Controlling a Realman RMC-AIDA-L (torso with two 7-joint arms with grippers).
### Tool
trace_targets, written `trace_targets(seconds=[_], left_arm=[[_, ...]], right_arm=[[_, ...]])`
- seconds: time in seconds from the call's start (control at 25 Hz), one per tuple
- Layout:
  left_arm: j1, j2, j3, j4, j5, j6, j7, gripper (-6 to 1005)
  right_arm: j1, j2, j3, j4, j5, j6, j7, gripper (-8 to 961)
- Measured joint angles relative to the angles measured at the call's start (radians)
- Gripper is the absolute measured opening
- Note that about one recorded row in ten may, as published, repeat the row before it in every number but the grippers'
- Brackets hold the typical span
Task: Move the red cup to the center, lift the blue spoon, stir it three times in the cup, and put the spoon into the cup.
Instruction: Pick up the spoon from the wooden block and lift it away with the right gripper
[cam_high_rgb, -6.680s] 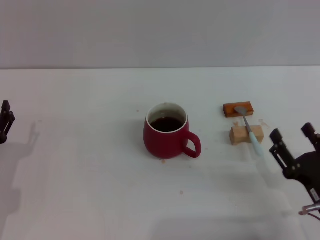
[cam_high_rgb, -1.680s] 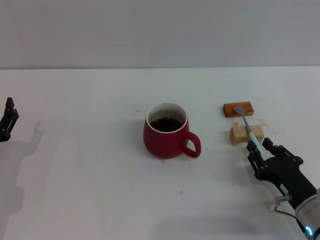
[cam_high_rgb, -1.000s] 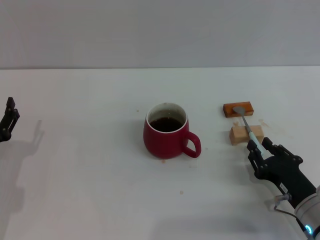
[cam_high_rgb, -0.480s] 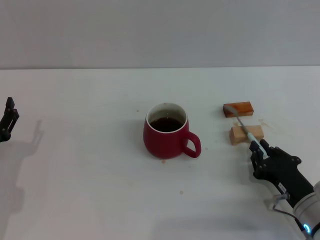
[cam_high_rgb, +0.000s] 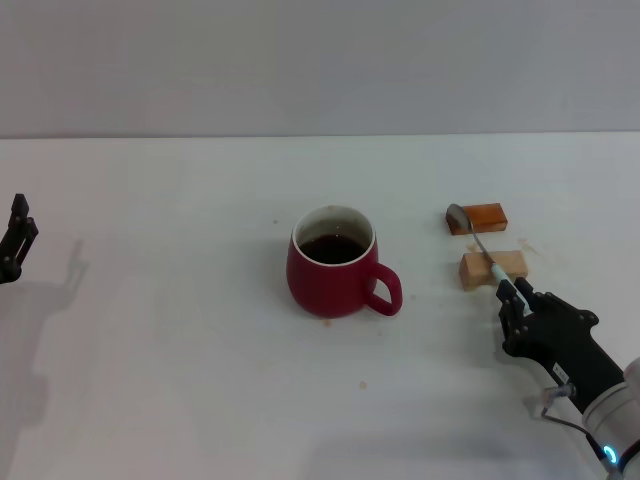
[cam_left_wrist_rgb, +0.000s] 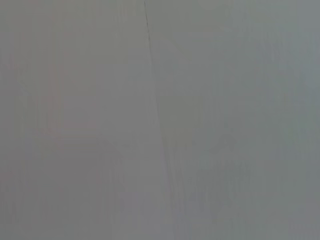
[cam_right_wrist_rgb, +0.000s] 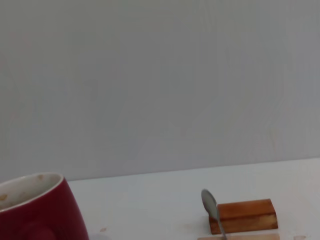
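The red cup (cam_high_rgb: 333, 262) stands at the table's middle with dark liquid inside and its handle toward the right; part of it also shows in the right wrist view (cam_right_wrist_rgb: 37, 209). My right gripper (cam_high_rgb: 512, 301) is shut on the pale-blue handle of the blue spoon (cam_high_rgb: 475, 238). The spoon's grey bowl is raised and tilted up over the orange-brown block (cam_high_rgb: 482, 218). The spoon's bowl also shows in the right wrist view (cam_right_wrist_rgb: 211, 205). My left gripper (cam_high_rgb: 14, 238) is parked at the far left edge.
The pale wooden block (cam_high_rgb: 490, 268) lies just beyond my right gripper, under the spoon's neck. The orange-brown block also shows in the right wrist view (cam_right_wrist_rgb: 245, 216). The left wrist view shows only a blank grey surface.
My right gripper has closed on the spoon's handle. The spoon's bowl has risen off the orange-brown block and tilted up. The cup and left arm have not moved.
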Motion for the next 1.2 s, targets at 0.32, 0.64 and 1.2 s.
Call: trace_targets(seconds=[0.32, 0.64, 1.2], left_arm=[[0.001, 0.0, 0.0, -0.001, 0.0, 0.001, 0.0, 833], [-0.002, 0.0, 0.003, -0.001, 0.0, 0.001, 0.0, 833], [-0.009, 0.0, 0.003, -0.001, 0.0, 0.001, 0.0, 834]], right_arm=[[-0.012, -0.001, -0.001, 0.011, -0.003, -0.039, -0.012, 134], [-0.015, -0.002, 0.0, 0.014, -0.001, -0.065, -0.02, 133], [-0.05, -0.048, 0.009, 0.2, -0.001, -0.1, -0.149, 133]])
